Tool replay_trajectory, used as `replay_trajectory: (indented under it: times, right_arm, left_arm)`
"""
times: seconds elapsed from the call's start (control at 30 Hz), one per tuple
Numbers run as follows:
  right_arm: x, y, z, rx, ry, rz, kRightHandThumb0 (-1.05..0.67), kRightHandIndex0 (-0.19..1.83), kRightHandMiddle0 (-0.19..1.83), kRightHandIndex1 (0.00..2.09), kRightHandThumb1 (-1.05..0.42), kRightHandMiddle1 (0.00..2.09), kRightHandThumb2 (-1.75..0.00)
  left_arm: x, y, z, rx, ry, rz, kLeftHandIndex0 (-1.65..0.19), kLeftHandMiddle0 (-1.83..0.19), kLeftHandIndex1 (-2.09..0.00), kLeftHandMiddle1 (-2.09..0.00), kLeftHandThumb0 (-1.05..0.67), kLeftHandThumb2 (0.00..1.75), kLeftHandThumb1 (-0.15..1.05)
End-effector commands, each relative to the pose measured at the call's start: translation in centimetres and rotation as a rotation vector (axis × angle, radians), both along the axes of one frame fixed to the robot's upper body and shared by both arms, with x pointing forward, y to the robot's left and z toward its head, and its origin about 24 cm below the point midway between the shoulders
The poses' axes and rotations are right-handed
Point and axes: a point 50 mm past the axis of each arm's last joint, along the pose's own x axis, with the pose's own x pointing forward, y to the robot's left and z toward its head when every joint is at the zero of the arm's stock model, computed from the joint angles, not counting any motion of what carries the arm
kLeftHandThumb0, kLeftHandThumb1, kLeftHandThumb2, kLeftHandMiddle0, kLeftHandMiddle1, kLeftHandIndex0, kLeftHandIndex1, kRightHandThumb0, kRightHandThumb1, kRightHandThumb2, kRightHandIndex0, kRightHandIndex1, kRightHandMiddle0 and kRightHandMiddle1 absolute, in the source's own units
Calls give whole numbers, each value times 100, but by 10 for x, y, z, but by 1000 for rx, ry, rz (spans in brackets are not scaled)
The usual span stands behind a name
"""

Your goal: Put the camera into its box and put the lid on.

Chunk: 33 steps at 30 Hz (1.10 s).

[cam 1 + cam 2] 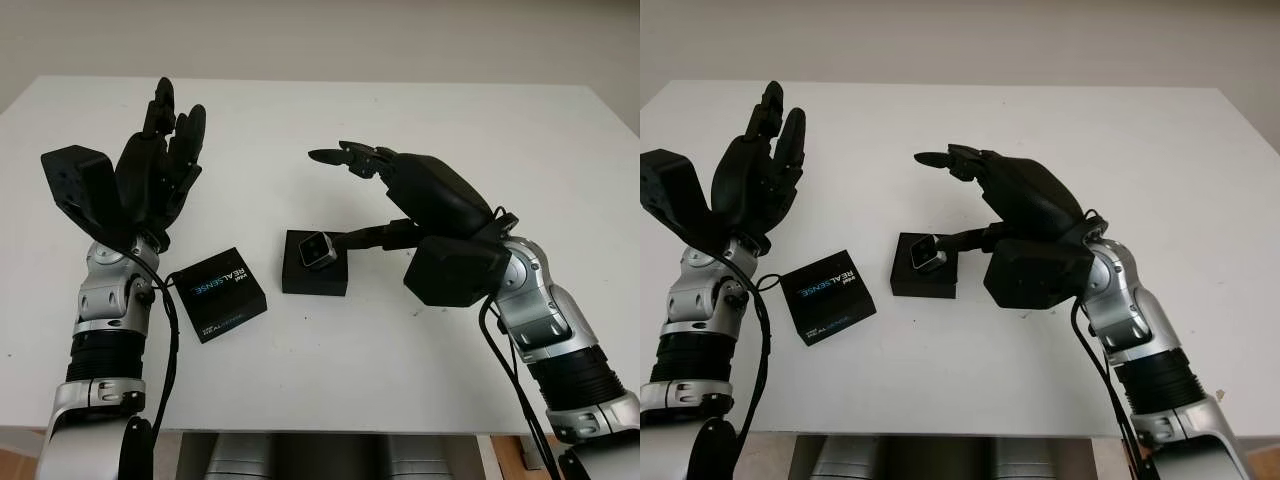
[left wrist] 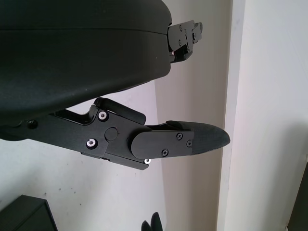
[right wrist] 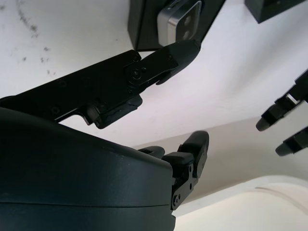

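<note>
White table (image 1: 420, 380) under us, wall behind. Nearest to us the lid (image 1: 218, 294), printed side up, lies flat just left of the box (image 1: 315, 275), a small gap between them. We see the camera (image 1: 318, 250) sitting tilted in the box, lens up. Our right hand (image 1: 400, 200) holds nothing, fingers wide, thumb tip right by the camera; can't tell if it touches. Left hand (image 1: 150, 175) is raised beyond the lid, fingers stretched out, holding nothing.
</note>
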Motion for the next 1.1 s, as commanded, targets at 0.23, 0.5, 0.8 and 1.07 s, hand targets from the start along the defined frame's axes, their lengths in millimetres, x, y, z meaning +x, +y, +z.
replay_trajectory:
  times: [0.23, 0.5, 0.8, 1.07]
  right_arm:
    - [-2, 27, 23, -346, -173, 65, -70, 41, 33, 9, -87, 79, -6]
    - [1, 44, 13, -500, -232, 88, -76, 37, 41, 5, -89, 53, -6]
    - [2, 49, 0, -557, -246, 101, -76, 35, 29, 5, -91, 108, -6]
    - [1, 48, -5, -575, -250, 100, -76, 36, 27, 6, -93, 124, -5]
  left_arm:
    - [0, -3, 3, 14, -11, -6, 19, 19, 0, -1, -62, 44, 105]
    - [0, -5, 2, 9, -16, -3, 19, 19, 0, -1, -61, 44, 105]
    - [-1, -5, 1, 6, -25, 1, 19, 19, -2, -3, -62, 43, 105]
    - [-1, -5, 1, 2, -25, -2, 19, 19, -2, -4, -61, 42, 105]
